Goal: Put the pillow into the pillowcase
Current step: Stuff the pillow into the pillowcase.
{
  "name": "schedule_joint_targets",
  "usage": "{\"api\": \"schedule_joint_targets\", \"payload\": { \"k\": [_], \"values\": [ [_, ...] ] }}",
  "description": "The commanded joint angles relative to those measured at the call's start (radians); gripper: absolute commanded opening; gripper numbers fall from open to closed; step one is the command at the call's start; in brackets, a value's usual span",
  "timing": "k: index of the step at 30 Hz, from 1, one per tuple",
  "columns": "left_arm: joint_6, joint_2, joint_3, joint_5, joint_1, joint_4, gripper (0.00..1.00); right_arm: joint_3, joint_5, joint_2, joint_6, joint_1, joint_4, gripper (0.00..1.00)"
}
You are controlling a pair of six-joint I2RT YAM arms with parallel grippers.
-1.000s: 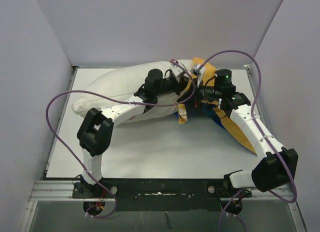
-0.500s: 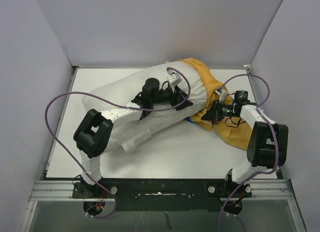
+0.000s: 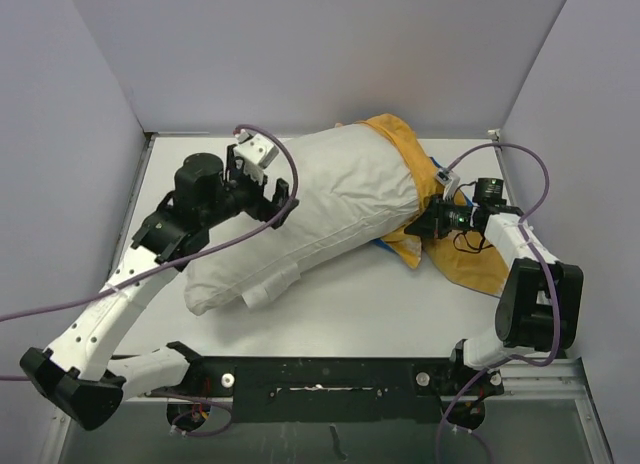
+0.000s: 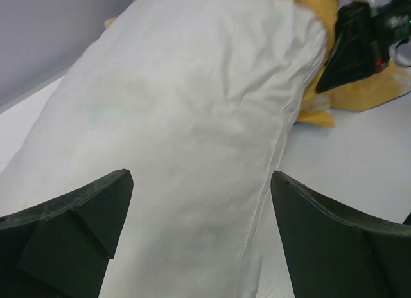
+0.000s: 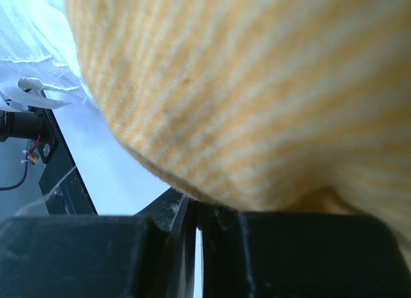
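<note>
Swung back toward the left wall since the frame half a second before, the left gripper point(image 3: 265, 184) had let go of the pillow point(image 3: 330, 199) and stood with its jaws spread wide and nothing between them, where earlier it had been stretched across the cushion's middle. From its wrist camera, we saw the left gripper point(image 4: 200, 179) poised above the near stretch of the pillow point(image 4: 192, 105), one dark finger on either side of the white cloth. We found the pillow lying slantwise across the white table point(image 3: 330, 314), its near end pointing toward the left arm's base and its far end tucked inside the pillowcase point(image 3: 400, 134). The case showed its mustard-yellow side, wrapped over that far end and trailing off toward the table's right edge, with a sliver of blue peeping out beneath the cushion. At the case's near edge, the right gripper point(image 3: 425, 227) had hardly shifted. Its own camera showed the right gripper point(image 5: 196, 214) with its jaws pressed together on a fold of the striped yellow pillowcase point(image 5: 257, 86), which filled most of that view. The same gripper point(image 4: 353, 47) appeared as a dark shape against the yellow pillowcase point(image 4: 359, 99) in the left wrist view. A purple cable point(image 3: 290, 199) looped from the left arm across the pillow's edge.
</note>
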Motion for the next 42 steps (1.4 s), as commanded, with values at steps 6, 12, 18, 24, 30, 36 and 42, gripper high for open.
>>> {"api": "schedule_joint_targets", "payload": {
  "k": [6,12,18,24,30,36,42],
  "values": [
    [0.309,0.029,-0.146,-0.069,-0.006,-0.333,0.94,0.031,-0.072,-0.051,0.034,-0.006,0.069,0.0],
    [0.373,0.305,-0.046,-0.074,0.005,-0.361,0.65,0.139,-0.104,-0.114,0.092,0.032,0.106,0.0],
    [0.249,0.363,0.284,0.366,-0.001,-0.299,0.0,0.44,-0.079,-0.16,0.247,0.193,0.249,0.0],
    [-0.245,0.293,0.431,0.675,0.023,0.183,0.0,0.858,-0.091,-0.071,0.307,0.322,0.208,0.0],
    [-0.784,0.334,0.146,0.763,0.077,0.705,0.0,0.958,0.028,0.023,0.178,0.351,0.024,0.0],
    [-1.082,0.414,-0.221,0.764,0.276,1.019,0.0,0.666,0.236,0.035,-0.071,0.497,-0.147,0.0],
    [-0.893,0.449,-0.265,0.694,0.414,0.718,0.0,0.575,0.362,0.085,-0.215,0.587,-0.237,0.0]
  ]
}}
